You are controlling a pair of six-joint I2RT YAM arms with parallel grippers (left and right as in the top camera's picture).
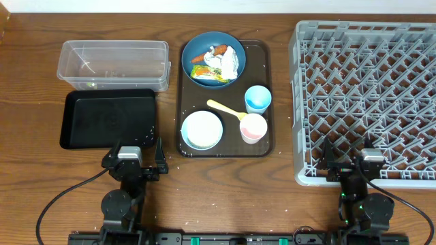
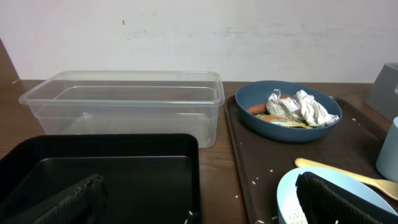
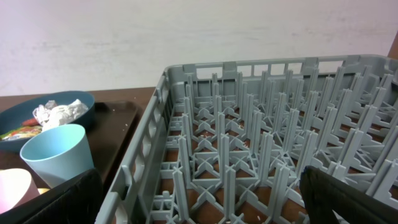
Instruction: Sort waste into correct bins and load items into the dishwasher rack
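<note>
Left gripper (image 1: 135, 146) and right gripper (image 1: 349, 151) are idling wide open, empty; I'd be pinching the crumpled white tissue (image 1: 230, 61) high, clearing the large dark-blue bowl (image 1: 193, 49).

Rack (image 1: 294, 109) cut off at the right edge overhead, carrot (image 1: 204, 58) partly under tissue (image 1: 229, 61), wrapper (image 1: 205, 73) print too small to read, pink cup (image 3: 12, 186) clipped at left.

The surface (image 1: 41, 68) is brown wood with a visible grain and a mild sheen. The tub (image 1: 112, 45) is clear, glossy plastic. The black tray (image 1: 88, 122) looks smooth and half-matt. The rack (image 1: 294, 102) is matt light-grey plastic. The dark-blue bowl (image 1: 194, 46) is smooth and softly glossy, the tissue (image 1: 230, 61) crumpled white paper, and the spoon (image 1: 225, 107) pale yellow plastic.
</note>
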